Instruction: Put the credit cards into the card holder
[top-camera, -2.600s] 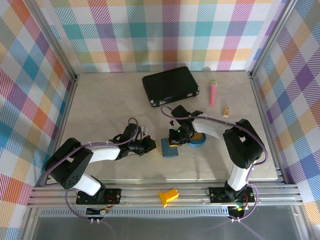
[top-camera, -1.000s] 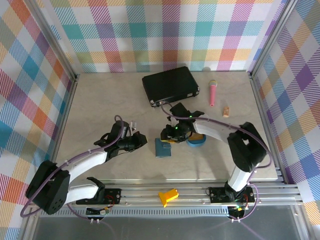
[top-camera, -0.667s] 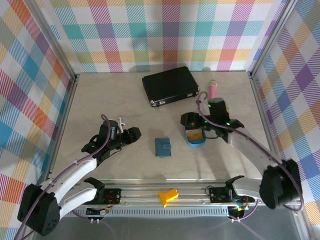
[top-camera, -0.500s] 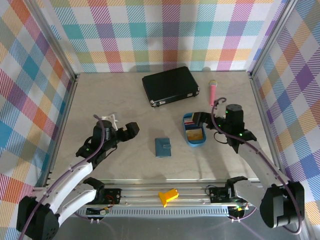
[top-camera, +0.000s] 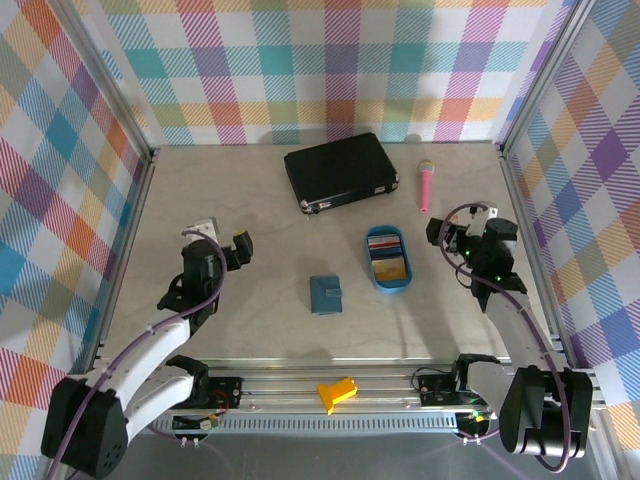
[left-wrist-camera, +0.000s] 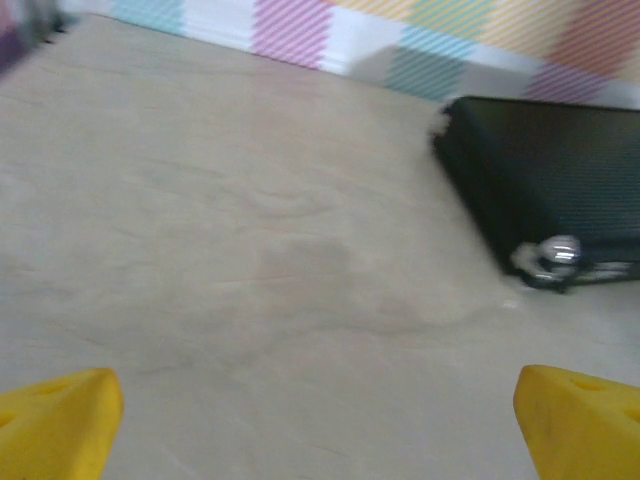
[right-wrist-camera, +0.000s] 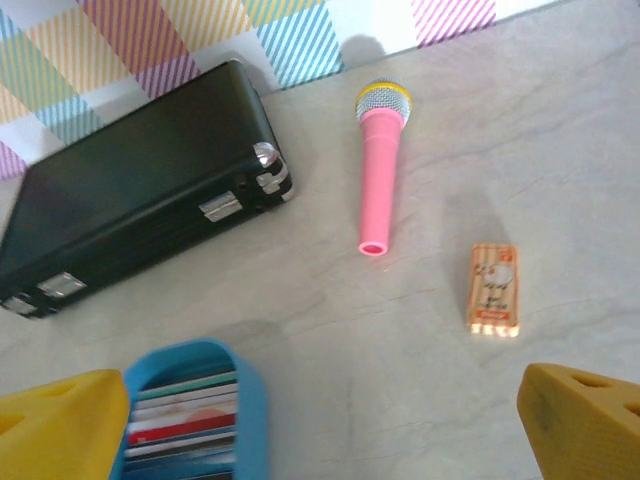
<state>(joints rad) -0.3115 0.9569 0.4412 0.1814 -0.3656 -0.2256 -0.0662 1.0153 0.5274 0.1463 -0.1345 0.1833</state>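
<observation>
Overhead, your left claw (top-camera: 224, 241) hangs released over the bare bench (top-camera: 250, 335) at the left, well apart from the holder (top-camera: 325, 294), which lies flat and folded near the middle. The cards (top-camera: 387, 256) sit stacked in the blue tray (top-camera: 372, 272) just right of the holder, not touching it. Your right claw (top-camera: 459, 224) hangs released to the right of the tray, grasping nothing. In the right wrist view its yellow fingers (right-wrist-camera: 60, 425) stand wide either side of the bench, with the tray (right-wrist-camera: 247, 400) and cards (right-wrist-camera: 185, 415) at lower left, a black case (right-wrist-camera: 130, 190), a pink microphone (right-wrist-camera: 378, 170) and a small orange packet (right-wrist-camera: 494, 289) beyond.
</observation>
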